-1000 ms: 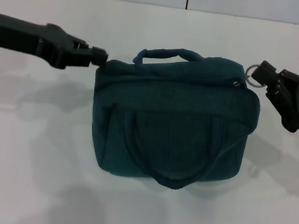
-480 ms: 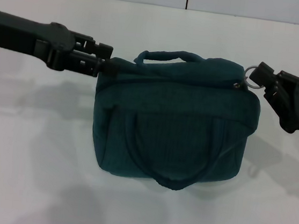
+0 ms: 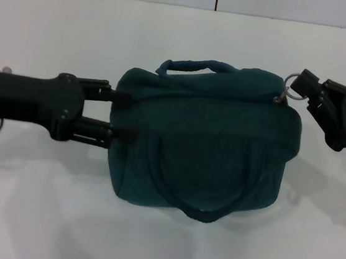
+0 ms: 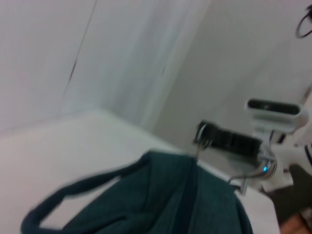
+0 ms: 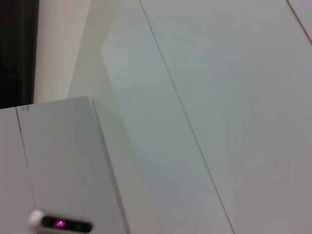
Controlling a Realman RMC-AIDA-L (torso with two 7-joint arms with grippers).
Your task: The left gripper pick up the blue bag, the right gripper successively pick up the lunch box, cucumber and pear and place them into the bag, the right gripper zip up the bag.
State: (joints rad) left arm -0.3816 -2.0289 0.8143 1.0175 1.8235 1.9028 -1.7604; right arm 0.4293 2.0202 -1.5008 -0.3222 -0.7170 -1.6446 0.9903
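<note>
Head cam looks forward and down at the table, bag centred. Left wrist cam sits close over the same bag, facing the wall. Right wrist cam sees mostly wall panels, sharing nothing.

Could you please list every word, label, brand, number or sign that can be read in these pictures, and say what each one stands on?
None can be read.
Bag: plain fabric, no print showing.
Left end effector and right end effector: no lettering showing.
Small dark mark on the white panel in the right wrist view: too small and blurred to read.
</note>
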